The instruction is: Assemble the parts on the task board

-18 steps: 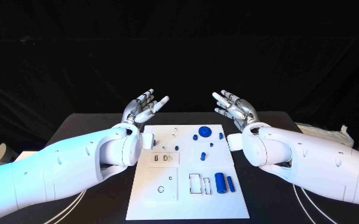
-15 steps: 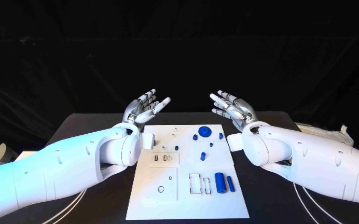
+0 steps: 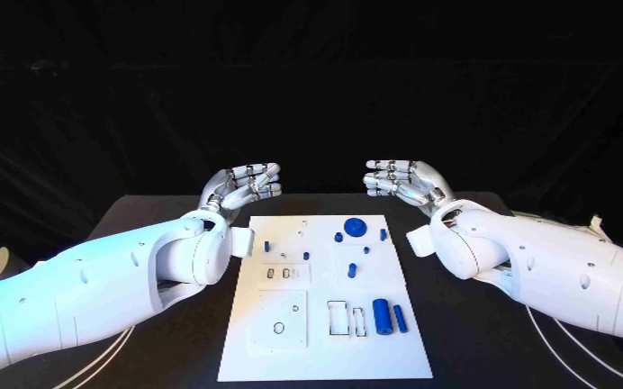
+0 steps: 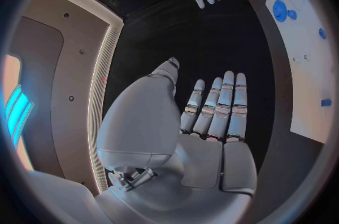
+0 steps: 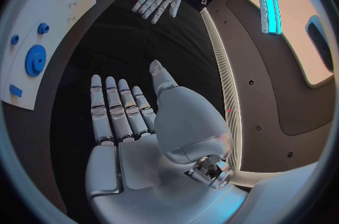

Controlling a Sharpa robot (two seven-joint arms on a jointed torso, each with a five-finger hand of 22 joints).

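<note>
The left silver many-fingered hand is held above the far left corner of the white rectangular task board. Nothing is held in it; in the left wrist view the fingers are seen extended side by side over the black table.

The board lies flat at the middle of the table. On it, the blue parts are seen: a small blue peg near the left side of the upper half, a round blue toothed disc near the far edge, a short blue pin at the centre, and a large blue cylinder beside a thin blue bar at the lower right. Several outlined recesses on the board appear unfilled.

The right silver many-fingered hand is held above the far right corner of the board, likewise empty, fingers extended.

It is judged that assembly is at or near its start: no part is touched by either hand, and most, if not all, insertions appear to remain. Whether any small piece is already seated cannot be told.
</note>
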